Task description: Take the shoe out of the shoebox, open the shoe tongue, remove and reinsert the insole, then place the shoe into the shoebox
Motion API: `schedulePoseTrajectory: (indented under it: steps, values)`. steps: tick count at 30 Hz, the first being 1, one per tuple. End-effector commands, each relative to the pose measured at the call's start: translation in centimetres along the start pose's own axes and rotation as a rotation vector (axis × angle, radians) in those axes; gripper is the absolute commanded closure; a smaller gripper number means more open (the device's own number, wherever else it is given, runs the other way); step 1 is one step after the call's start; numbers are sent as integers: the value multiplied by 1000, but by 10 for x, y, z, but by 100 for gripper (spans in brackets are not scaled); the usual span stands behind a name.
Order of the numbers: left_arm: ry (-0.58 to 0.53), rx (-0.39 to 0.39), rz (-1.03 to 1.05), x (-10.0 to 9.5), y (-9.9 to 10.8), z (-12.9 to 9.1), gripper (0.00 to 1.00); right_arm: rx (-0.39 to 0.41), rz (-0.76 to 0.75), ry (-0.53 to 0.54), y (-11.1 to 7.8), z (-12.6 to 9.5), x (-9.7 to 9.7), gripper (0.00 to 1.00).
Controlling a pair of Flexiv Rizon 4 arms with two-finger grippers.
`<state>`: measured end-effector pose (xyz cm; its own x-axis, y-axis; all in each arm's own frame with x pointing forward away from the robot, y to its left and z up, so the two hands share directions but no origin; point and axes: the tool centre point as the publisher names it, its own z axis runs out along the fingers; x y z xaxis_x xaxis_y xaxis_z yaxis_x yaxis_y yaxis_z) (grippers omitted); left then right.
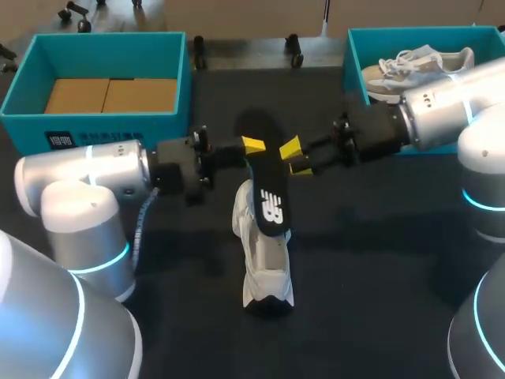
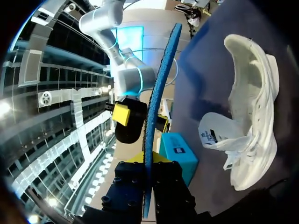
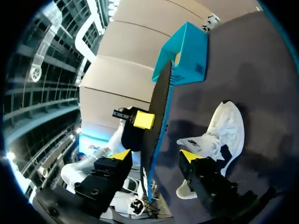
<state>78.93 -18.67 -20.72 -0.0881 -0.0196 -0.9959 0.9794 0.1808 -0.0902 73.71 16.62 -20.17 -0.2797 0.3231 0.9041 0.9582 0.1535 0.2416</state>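
1. Left tool (image 1: 254, 148) is clamped on the insole (image 1: 268, 185). In the left wrist view its two fingers press the thin edge of the insole (image 2: 154, 93) from both sides at the left tool (image 2: 147, 163).
2. The insole is held roughly flat and runs out ahead of the left tool, black on one face and blue on the other. In the head view its far end hangs over the opening of the shoe (image 1: 264, 264); I cannot tell whether it touches it.
3. Right tool (image 1: 295, 158) faces the left tool from the other side of the insole. Its fingers are spread wide.
4. In the right wrist view the insole (image 3: 156, 112) rises in the gap at the right tool (image 3: 155, 156). Neither yellow tip presses it, so this tool holds nothing.
5. The white shoe (image 2: 247, 116) lies on the dark desk (image 1: 379, 260), below both tools and beside the left one, with its tongue (image 2: 212, 135) pulled out.
6. Behind the left tool sits a teal box (image 1: 102, 35) with cardboard (image 1: 110, 95) in it.
7. Behind the right tool a second teal box (image 1: 410, 31) holds another shoe (image 1: 414, 67).
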Motion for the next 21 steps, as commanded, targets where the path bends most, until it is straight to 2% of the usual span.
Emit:
schedulePoseTrajectory:
  steps: [1,7,11,13,14,16,21]
  values:
    - [42,34,-18,-4,-9,-36,100,25,-51,-58,-15,-32,1,0]
    - [110,97,-100,-2,-24,-62,100,121,-150,-131,-26,-55,-6,0]
    - [165,146,-160,2,-36,-76,100,227,-207,-187,-28,-65,-6,0]
    - [203,202,-241,4,-43,-81,100,290,-246,-165,-31,-70,-6,0]
    - [238,229,-291,7,-47,-82,100,290,-246,-165,-31,-70,-6,0]
    - [363,234,-365,17,-49,-82,100,290,-246,-165,-31,-70,-6,0]
    - [363,234,-365,17,-49,-82,100,290,-246,-165,-31,-70,-6,0]
